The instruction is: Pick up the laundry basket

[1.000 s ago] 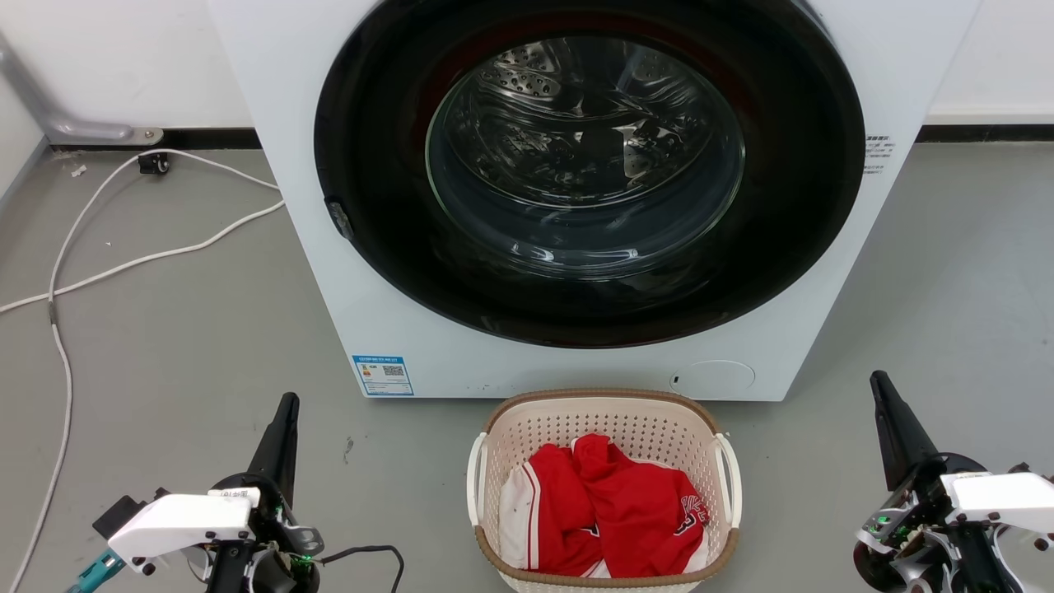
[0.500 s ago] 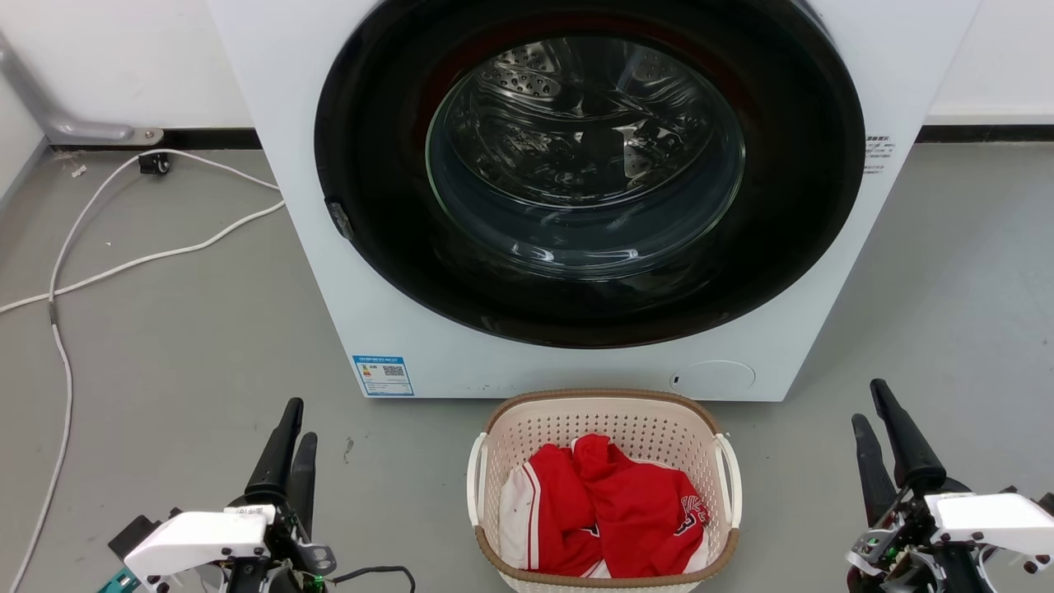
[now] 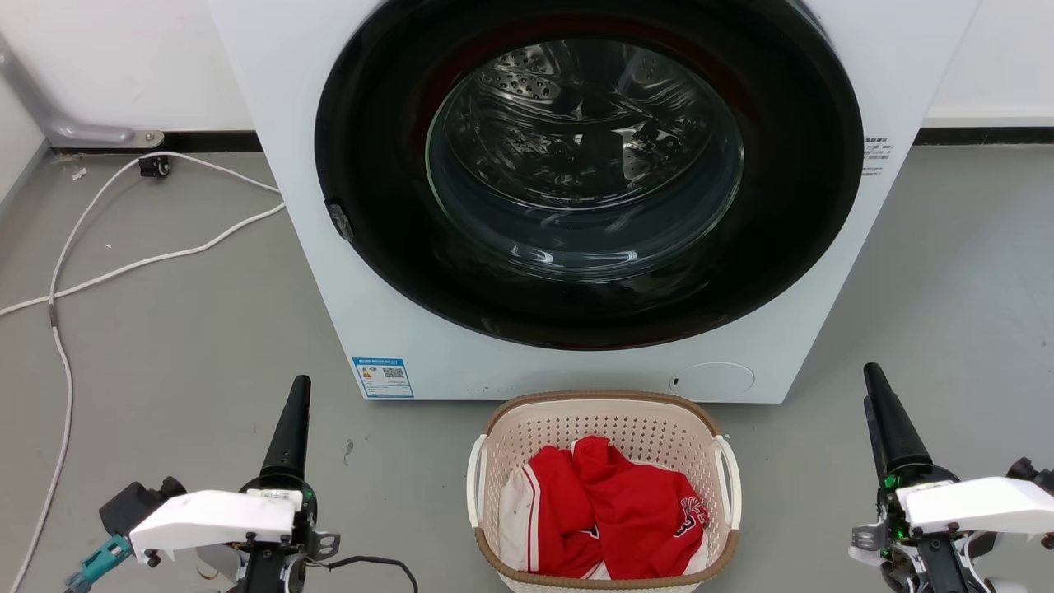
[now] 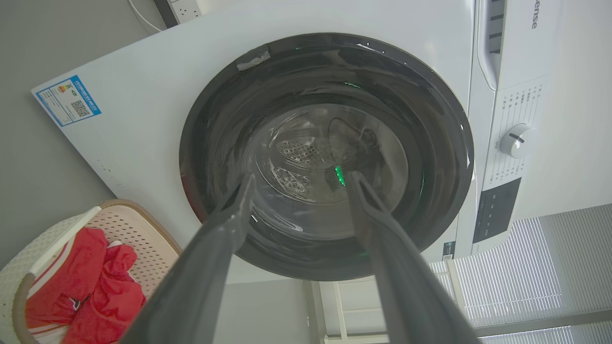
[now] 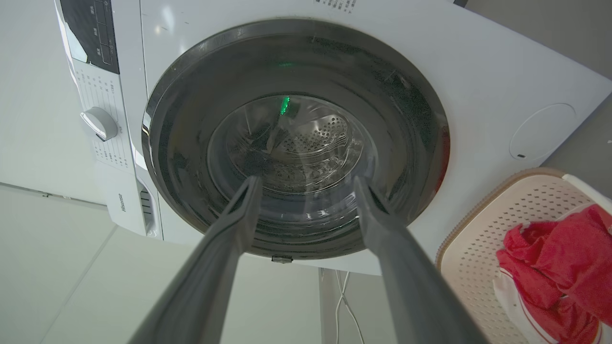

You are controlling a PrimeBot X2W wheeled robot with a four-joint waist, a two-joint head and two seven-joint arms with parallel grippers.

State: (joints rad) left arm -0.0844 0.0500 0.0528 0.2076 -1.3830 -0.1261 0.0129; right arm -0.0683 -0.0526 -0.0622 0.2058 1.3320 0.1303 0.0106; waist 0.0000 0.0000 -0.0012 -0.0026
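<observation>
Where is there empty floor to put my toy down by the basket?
Bare grey floor lies between the laundry basket and the left gripper, and also between the basket and the right gripper. Far left, the white cable crosses the floor. It is tight between the basket and the washing machine, and red clothes fill the basket.

The laundry basket [image 3: 593,396] has its near rim just above the bottom edge; the sticker [image 3: 383,375] on the washing machine [image 3: 370,329] has print too small to read.

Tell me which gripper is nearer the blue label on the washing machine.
Left. In the head view the left gripper sits just left of the blue label; the right gripper is far to its right, beyond the laundry basket.
</observation>
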